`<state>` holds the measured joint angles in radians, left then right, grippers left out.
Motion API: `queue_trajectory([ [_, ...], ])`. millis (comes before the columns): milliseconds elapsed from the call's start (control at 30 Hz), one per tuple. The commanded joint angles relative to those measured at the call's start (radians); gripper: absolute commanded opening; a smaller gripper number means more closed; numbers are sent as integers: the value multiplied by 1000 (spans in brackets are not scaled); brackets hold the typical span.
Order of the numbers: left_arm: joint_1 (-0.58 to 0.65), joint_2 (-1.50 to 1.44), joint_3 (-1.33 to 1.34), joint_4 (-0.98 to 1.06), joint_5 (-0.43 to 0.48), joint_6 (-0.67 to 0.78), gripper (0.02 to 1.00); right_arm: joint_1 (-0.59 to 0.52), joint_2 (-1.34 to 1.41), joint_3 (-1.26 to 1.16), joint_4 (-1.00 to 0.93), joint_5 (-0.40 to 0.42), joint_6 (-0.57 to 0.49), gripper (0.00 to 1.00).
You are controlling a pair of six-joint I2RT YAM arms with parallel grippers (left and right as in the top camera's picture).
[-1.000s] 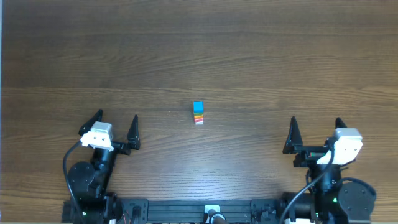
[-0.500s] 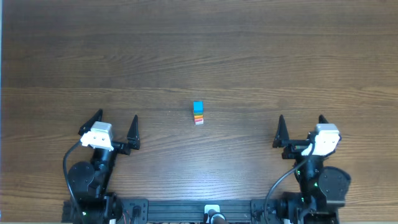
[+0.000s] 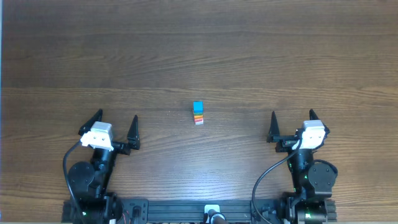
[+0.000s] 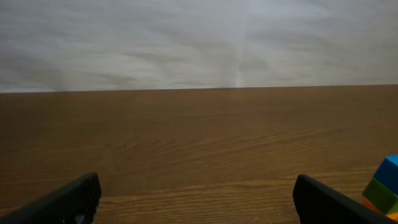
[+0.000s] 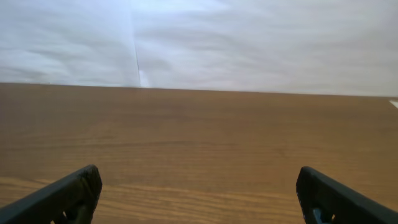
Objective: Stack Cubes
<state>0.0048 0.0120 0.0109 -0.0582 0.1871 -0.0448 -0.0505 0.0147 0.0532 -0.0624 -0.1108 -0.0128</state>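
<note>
A small stack of cubes [image 3: 198,112] stands upright at the middle of the wooden table [image 3: 199,56], with a blue cube on top and green, orange and lighter layers below. Its blue and green cubes [image 4: 385,186] show at the edge of the left wrist view. My left gripper [image 3: 115,123] rests open near the table's front left, well apart from the stack. On the front right, my right gripper [image 3: 291,120] is open too, with nothing between its fingers, and stands a fair way from the stack.
Bare wood stretches all around the stack. A pale wall [image 5: 249,43] rises behind the table's far edge. The arm bases and a black rail [image 3: 199,211] line the front edge.
The right arm has swung left and slightly farther up the table, its gripper still open. The left arm and the stack have not moved.
</note>
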Motion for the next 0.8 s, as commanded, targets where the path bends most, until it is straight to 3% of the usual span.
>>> queue_trajectory([
  [33, -4, -6, -5, -1, 3, 15, 998, 6, -9, -50, 71, -31, -19, 991],
  [800, -4, -6, -5, -1, 3, 15, 998, 5, -9, -48, -2, -12, -19, 989],
])
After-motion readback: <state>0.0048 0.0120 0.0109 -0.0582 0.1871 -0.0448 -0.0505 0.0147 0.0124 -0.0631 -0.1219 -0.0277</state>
